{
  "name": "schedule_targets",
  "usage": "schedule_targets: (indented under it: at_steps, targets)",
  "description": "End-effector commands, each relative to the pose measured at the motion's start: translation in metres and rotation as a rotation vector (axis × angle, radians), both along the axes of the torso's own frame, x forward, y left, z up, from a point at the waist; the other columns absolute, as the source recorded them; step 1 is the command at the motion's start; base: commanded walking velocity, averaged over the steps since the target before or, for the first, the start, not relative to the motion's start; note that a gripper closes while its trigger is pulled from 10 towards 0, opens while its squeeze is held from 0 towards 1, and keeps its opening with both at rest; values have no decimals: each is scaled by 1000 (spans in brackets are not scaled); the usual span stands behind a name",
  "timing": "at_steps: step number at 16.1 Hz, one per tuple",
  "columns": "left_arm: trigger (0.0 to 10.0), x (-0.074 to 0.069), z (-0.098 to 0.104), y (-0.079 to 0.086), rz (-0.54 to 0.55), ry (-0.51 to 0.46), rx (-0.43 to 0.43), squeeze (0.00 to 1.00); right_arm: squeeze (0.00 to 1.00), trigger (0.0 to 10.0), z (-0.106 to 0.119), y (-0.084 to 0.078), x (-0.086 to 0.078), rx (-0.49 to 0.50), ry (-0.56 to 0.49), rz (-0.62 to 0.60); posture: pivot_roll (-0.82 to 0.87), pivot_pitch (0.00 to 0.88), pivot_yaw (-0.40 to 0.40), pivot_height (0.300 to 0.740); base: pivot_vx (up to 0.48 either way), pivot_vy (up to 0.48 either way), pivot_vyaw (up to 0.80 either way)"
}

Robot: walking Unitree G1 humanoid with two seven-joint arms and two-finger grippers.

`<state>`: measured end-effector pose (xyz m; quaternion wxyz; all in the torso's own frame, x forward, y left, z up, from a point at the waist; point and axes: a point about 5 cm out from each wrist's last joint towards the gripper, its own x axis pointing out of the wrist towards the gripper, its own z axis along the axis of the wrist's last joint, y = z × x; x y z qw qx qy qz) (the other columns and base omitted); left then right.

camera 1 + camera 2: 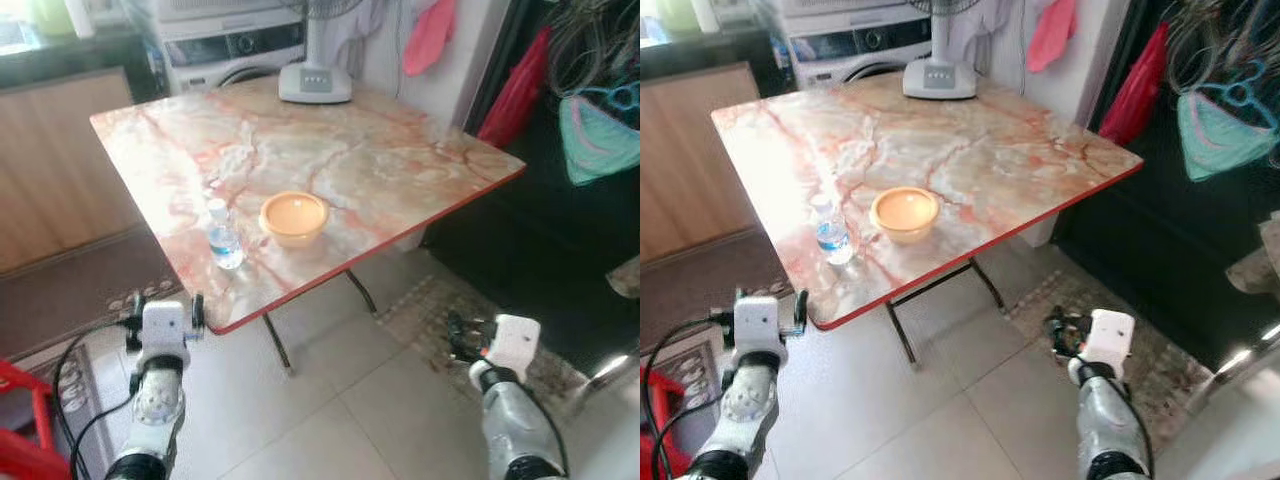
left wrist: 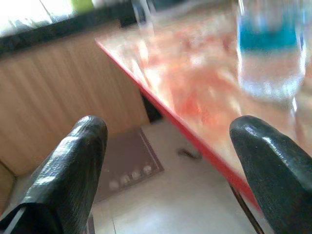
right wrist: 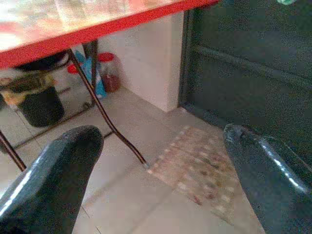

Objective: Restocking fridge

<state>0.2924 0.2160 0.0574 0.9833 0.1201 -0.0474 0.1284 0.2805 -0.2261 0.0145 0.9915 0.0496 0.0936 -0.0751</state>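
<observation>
The water bottle [image 1: 224,237] is seen upright on the marble table [image 1: 400,170], near its front edge and just beside the orange bowl [image 1: 294,217]. The left gripper [image 1: 166,316] is held below that edge with its jaws wide apart and empty, and the right gripper [image 1: 483,340] is kept high over the floor, also wide open and holding nothing. For a good grasp, the left gripper should be raised above the table edge and brought around the bottle's body from the side away from the bowl, so that the bowl is not pushed.

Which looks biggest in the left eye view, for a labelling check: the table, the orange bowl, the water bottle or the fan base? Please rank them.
1. Table, by far.
2. Fan base and orange bowl: alike in the picture; the base stands farther off, so unsure.
3. Water bottle, narrowest.
</observation>
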Motion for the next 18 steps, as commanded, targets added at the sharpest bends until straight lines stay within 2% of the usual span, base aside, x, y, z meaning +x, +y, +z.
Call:
schedule_targets:
  at_steps: [1, 4, 7, 8, 10, 11, 13, 14, 17, 18]
  targets:
    - [10000, 1, 6, 1, -9, -29, 46, 0, 0, 10000, 4, -4, 0, -4, -32, -15, 56, 0, -26, 740, 0, 0, 0]
    - [10000, 5, 17, 2, -5, -81, 57, 0, 0, 10000, 5, -3, 1, -24, -44, -9, 61, 0, -29, 740, 0, 0, 0]
    - [10000, 16, 38, -9, -71, -160, 79, 0, 0, 10000, -8, 2, -5, -16, 54, 30, 51, 0, -19, 740, 0, 0, 0]
    - [10000, 20, 45, -16, -99, -187, 92, 0, 0, 10000, -29, 10, -17, -20, 207, 77, 41, 0, -17, 740, 0, 0, 0]
    - [10000, 25, 55, -29, -166, -219, 125, 0, 0, 10000, -51, 21, -37, -15, 364, 131, 66, 0, -27, 740, 0, 0, 0]
    - [10000, 28, 62, -35, -202, -244, 127, 0, 0, 10000, -65, 28, -52, 0, 455, 129, 69, 0, -26, 740, 0, 0, 0]
    - [10000, 32, 77, -43, -234, -294, 149, 0, 0, 10000, -83, 38, -74, 23, 573, 124, 68, 0, -24, 740, 0, 0, 0]
    - [10000, 36, 88, -47, -240, -323, 153, 0, 0, 10000, -92, 43, -87, 3, 661, 138, 69, 0, -24, 740, 0, 0, 0]
    - [10000, 47, 112, -54, -252, -352, 114, 0, 0, 10000, -97, 50, -94, -9, 705, 180, 74, 0, -24, 740, 0, 0, 0]
    - [10000, 51, 120, -56, -261, -356, 62, 0, 0, 10000, -96, 48, -91, -6, 703, 163, 74, 0, -25, 740, 0, 0, 0]
